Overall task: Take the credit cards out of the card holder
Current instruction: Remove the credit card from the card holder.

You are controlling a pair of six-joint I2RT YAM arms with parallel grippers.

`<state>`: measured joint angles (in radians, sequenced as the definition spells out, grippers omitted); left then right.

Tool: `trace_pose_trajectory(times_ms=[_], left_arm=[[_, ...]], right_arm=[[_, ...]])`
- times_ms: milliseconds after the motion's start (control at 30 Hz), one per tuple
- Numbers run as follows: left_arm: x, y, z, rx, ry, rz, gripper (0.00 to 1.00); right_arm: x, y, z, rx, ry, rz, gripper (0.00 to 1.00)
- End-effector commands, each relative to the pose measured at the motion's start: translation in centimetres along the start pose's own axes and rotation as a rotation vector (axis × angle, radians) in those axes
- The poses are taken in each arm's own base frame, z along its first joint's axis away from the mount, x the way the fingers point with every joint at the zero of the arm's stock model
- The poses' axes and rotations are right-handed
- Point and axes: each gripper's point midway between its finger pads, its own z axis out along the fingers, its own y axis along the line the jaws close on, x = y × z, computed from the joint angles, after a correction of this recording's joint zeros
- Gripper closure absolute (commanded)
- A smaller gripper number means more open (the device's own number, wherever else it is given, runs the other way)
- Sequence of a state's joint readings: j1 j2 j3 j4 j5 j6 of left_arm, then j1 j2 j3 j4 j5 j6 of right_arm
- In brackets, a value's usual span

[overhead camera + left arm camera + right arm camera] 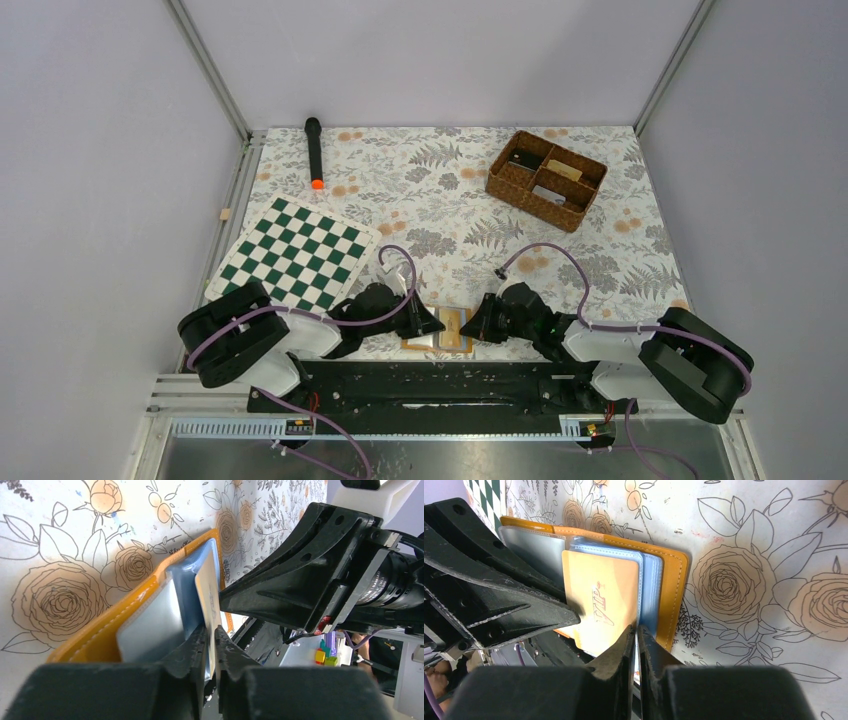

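Observation:
The orange-tan card holder lies open at the table's near edge between both grippers. In the right wrist view its orange cover holds clear sleeves, and a beige printed card lies within its edges. A light blue layer lies beside it; card or sleeve, I cannot tell. My left gripper is closing on the beige card's edge. My right gripper is shut on a thin clear sleeve edge beside the beige card. Both grippers, left and right, meet over the holder.
A green-and-white chessboard lies to the left. A black microphone with an orange tip is at the back left. A brown wicker compartment basket stands at the back right. The black base rail runs just below the holder.

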<state>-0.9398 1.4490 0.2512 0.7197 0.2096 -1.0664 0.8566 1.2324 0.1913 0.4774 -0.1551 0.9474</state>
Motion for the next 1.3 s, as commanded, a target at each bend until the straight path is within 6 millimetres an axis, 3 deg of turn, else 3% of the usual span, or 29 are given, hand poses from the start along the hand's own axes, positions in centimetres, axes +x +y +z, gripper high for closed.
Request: trace_pose_trajectory(times_ms=[0, 67, 267, 533, 800, 1267], left_arm=[[-0.2, -3.4, -0.1, 0.143, -0.005, 0.030, 0.95], [-0.2, -3.3, 0.0, 0.140, -0.001, 0.028, 1.00], [0.1, -1.8, 0.0, 0.076, 0.015, 0.025, 1.00], [-0.7, 0.1, -1.3, 0.035, 0.006, 0.030, 1.00], [-1.4, -0.2, -2.2, 0.034, -0.009, 0.059, 1.00], [-2.0, 1.2, -3.2, 0.027, 0.004, 0.014, 1.00]], right_arm=[[2.4, -4.7, -0.4, 0.166, 0.065, -0.003, 0.88], [2.4, -4.7, -0.4, 0.168, 0.063, -0.001, 0.88], [2.2, -5.1, -0.6, 0.187, 0.051, -0.002, 0.89], [2.4, -5.7, -0.5, 0.209, 0.053, -0.003, 0.89], [2.3, -5.7, -0.5, 0.212, 0.052, -0.003, 0.90], [2.2, -5.5, -0.4, 0.210, 0.051, -0.007, 0.91]])
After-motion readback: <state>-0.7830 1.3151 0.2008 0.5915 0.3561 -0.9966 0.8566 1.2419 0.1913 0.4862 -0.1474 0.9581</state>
